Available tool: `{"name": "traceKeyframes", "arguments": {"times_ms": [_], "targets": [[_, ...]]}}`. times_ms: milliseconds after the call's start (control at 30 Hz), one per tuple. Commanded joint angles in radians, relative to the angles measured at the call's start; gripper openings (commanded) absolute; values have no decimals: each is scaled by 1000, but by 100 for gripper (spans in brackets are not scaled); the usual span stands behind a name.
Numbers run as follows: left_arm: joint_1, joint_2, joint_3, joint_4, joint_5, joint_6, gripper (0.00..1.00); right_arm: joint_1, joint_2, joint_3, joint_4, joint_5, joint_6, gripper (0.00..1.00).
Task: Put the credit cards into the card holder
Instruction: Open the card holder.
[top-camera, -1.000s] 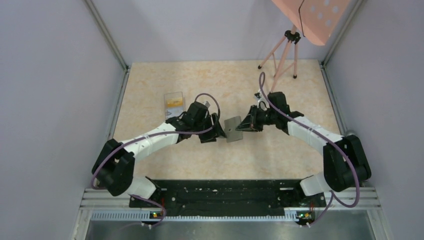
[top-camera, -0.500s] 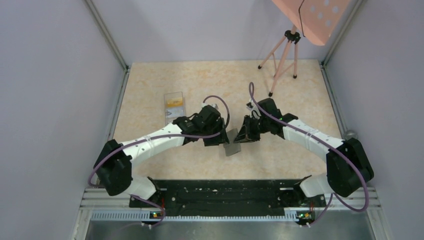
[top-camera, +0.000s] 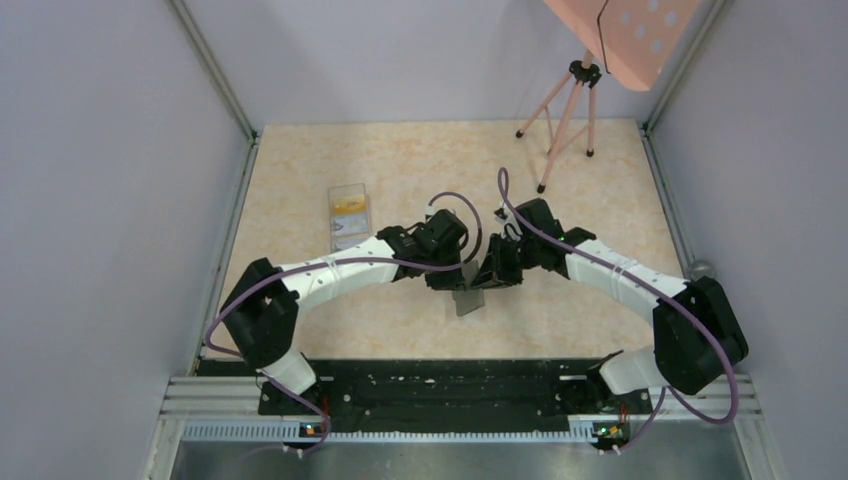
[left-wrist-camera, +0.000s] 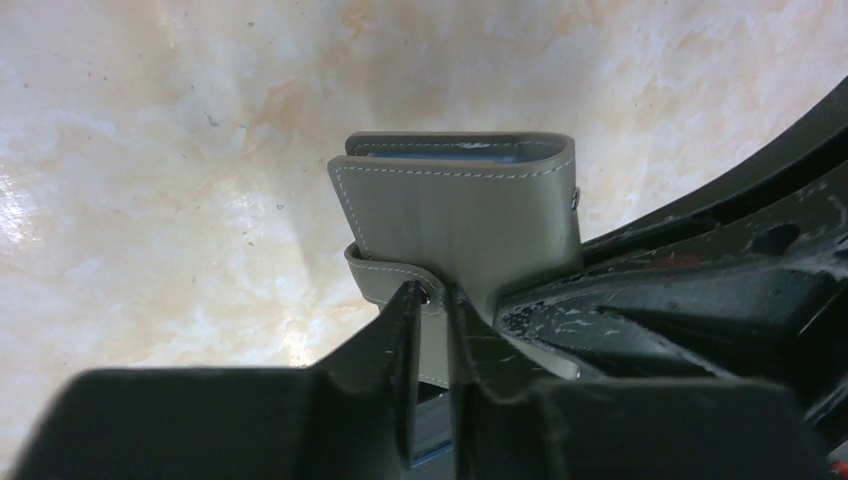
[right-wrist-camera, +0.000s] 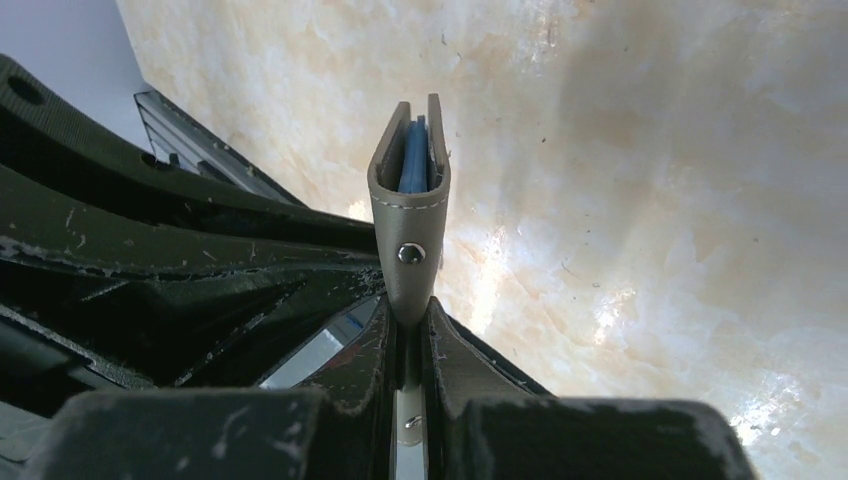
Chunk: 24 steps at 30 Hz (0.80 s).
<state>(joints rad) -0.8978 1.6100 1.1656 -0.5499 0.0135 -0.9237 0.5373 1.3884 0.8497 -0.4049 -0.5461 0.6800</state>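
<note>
The card holder (top-camera: 467, 299), a grey stitched wallet, hangs folded just above the table centre between both grippers. My right gripper (right-wrist-camera: 410, 315) is shut on the edge of the card holder (right-wrist-camera: 410, 215) below its snap stud; blue lining shows in the far open edge. In the left wrist view my left gripper (left-wrist-camera: 432, 296) has its jaws drawn in on the snap tab strap of the card holder (left-wrist-camera: 460, 215). In the top view the left gripper (top-camera: 461, 279) and right gripper (top-camera: 484, 279) nearly touch. Orange credit cards (top-camera: 349, 207) lie in a clear box at the left.
The clear plastic box (top-camera: 347, 222) stands behind the left arm on the beige table (top-camera: 420, 160). A pink tripod (top-camera: 560, 125) stands at the back right under a pink perforated panel (top-camera: 625, 35). Grey walls close in both sides.
My left arm has swung right to the card holder and its jaws have closed in on the tab. My right gripper brought the card holder slightly left and nearer, still gripped.
</note>
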Motion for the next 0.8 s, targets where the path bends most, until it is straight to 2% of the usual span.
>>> {"name": "traceKeyframes", "arguments": {"times_ms": [0,233,600,700,767], "targets": [[-4,49,54,-84,-63,14,13,20,-60,2,19,-45,-3,0],[-4,82,30,-157,-99,2,11,20,-65,6,13,-31,-21,0],[8,-3,-181,-127,-97,-67,14,20,-55,26,5,-29,-45,0],[19,-44,-223,-80,-61,-75,19,20,-57,17,7,-27,-48,0],[27,-88,-247,-32,-31,-70,26,20,-63,11,8,-25,-49,0]]}}
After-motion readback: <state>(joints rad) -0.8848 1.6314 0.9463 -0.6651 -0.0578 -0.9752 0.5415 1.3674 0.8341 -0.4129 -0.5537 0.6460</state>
